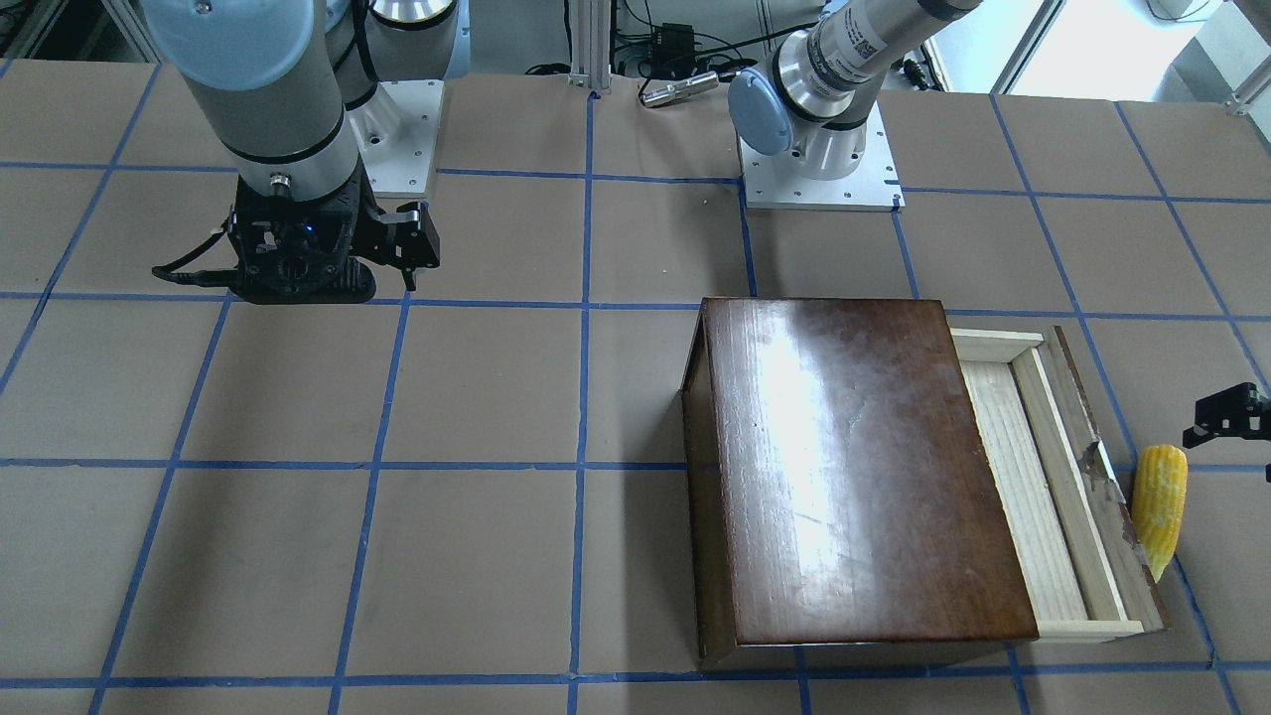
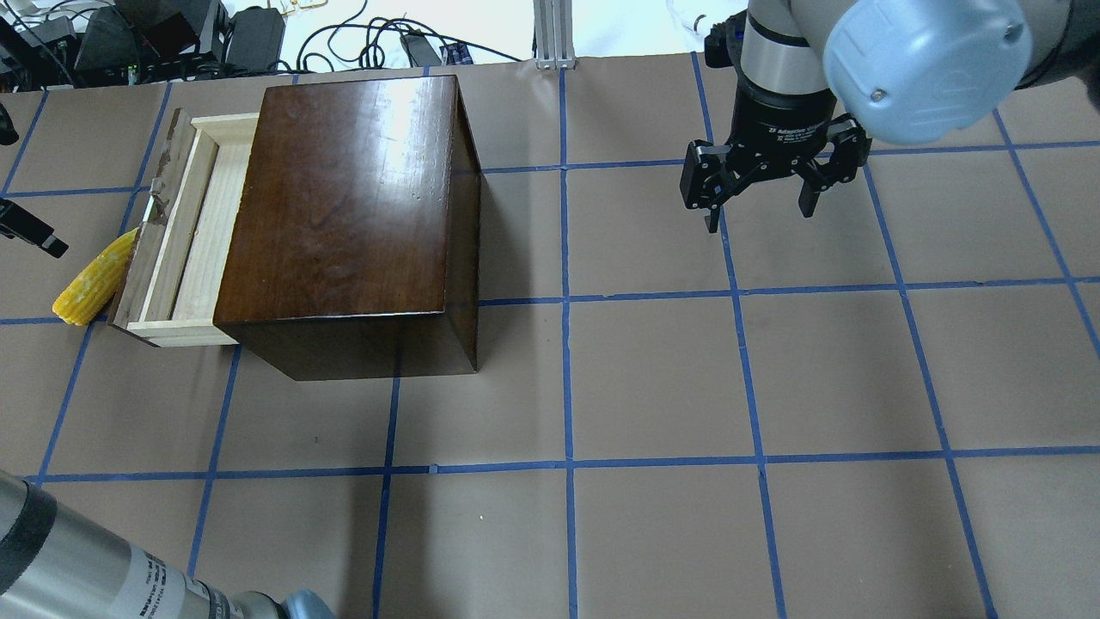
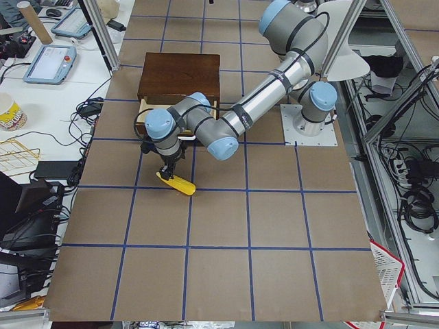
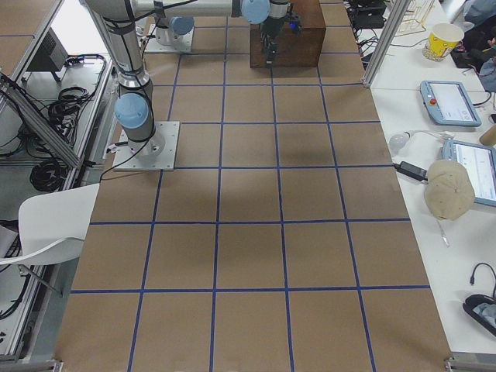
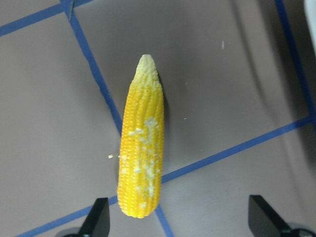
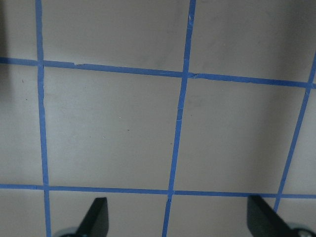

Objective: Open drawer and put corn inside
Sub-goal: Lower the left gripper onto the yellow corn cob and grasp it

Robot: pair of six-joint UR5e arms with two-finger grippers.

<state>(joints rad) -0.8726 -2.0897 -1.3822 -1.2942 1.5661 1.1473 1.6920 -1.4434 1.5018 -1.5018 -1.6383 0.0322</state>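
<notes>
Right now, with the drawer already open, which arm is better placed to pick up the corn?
The left. The left end effector is open close by the corn, which lies on the table beside the drawer. The right end effector hangs open over the table, far from both.

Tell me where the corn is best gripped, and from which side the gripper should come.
Grip the corn at its thick middle, coming straight down from above, because it lies flat on the table. Close the jaws across its width; the pale tip tapers and would likely slip. The open left gripper hangs over it, aligned that way, but the corn sits off-centre.
</notes>
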